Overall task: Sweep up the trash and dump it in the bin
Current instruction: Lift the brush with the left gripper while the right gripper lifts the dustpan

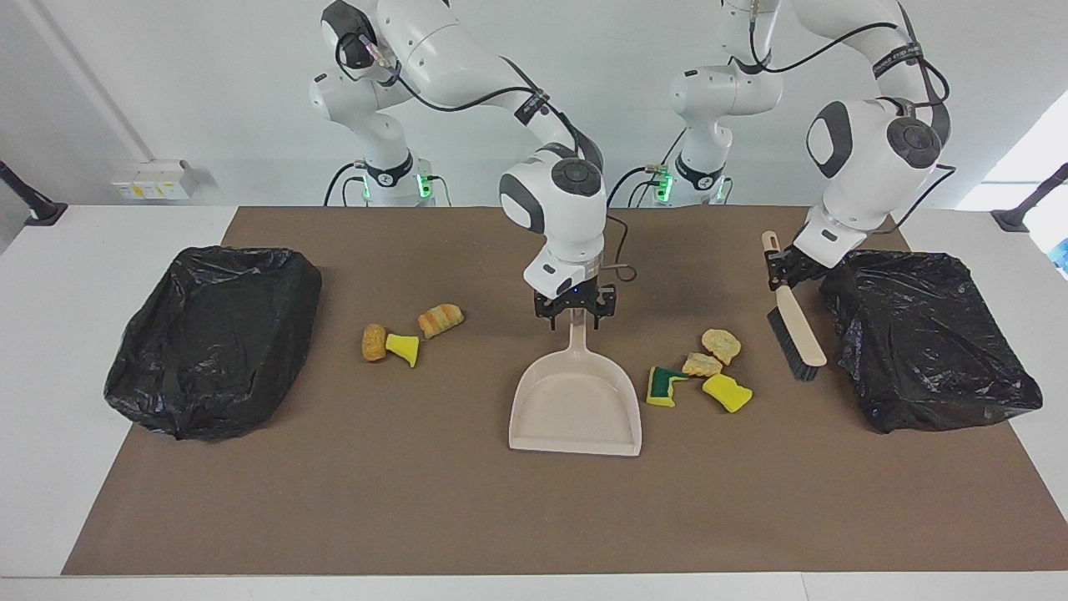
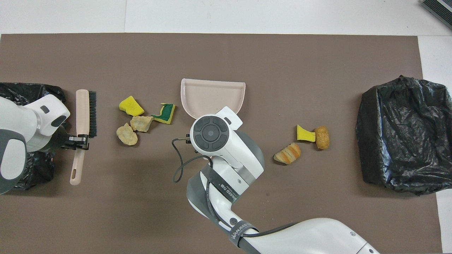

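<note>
My right gripper (image 1: pixel 575 307) is closing on the handle of the beige dustpan (image 1: pixel 576 401), which lies flat on the brown mat at the middle of the table, also seen from overhead (image 2: pixel 212 95). My left gripper (image 1: pixel 784 271) is shut on the handle of the beige hand brush (image 1: pixel 797 334), bristle end well above the mat (image 2: pixel 83 116). Several trash scraps lie between dustpan and brush: a yellow sponge (image 1: pixel 726 392), a green-yellow sponge (image 1: pixel 663 386) and two tan chunks (image 1: pixel 721 344). Three more scraps (image 1: pixel 403 348) lie toward the right arm's end.
A bin lined with a black bag (image 1: pixel 926 342) stands at the left arm's end of the mat, close beside the brush. A second black-bagged bin (image 1: pixel 209 334) stands at the right arm's end. White table (image 1: pixel 50 401) surrounds the mat.
</note>
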{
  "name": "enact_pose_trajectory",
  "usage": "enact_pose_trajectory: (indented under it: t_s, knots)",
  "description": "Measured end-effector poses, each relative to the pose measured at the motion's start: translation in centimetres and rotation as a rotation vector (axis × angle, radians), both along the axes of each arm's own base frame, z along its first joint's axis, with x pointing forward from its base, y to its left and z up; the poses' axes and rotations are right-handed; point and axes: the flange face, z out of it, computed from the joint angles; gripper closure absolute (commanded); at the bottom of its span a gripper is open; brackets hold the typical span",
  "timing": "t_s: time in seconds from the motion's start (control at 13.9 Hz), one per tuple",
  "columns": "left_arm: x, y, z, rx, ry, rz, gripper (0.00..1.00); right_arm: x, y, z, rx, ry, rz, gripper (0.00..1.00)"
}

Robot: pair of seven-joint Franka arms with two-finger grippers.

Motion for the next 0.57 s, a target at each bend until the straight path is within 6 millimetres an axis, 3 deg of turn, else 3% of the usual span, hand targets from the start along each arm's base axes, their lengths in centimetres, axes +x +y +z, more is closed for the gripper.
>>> enact_pose_trajectory:
  t_s: [0.07,0.14,0.36,0.57]
  knots:
    - [0.1,0.1,0.1,0.010,-0.009,-0.005,1.00,-0.2,0.2,0.0,-0.002,-0.001,0.006,0.90]
    - [0.4,0.3,0.1,0.037,-0.016,-0.018,1.00,-0.3,0.3,0.0,-0.007,-0.005,0.012,1.00]
    - [2.4,0.8,-1.0,0.099,-0.011,-0.051,1.00,-0.5,0.4,0.0,-0.030,-0.009,0.033,1.00]
    - [3.7,0.9,-2.5,0.101,0.009,-0.055,1.00,-0.6,-0.4,1.2,-0.062,0.004,0.151,1.00]
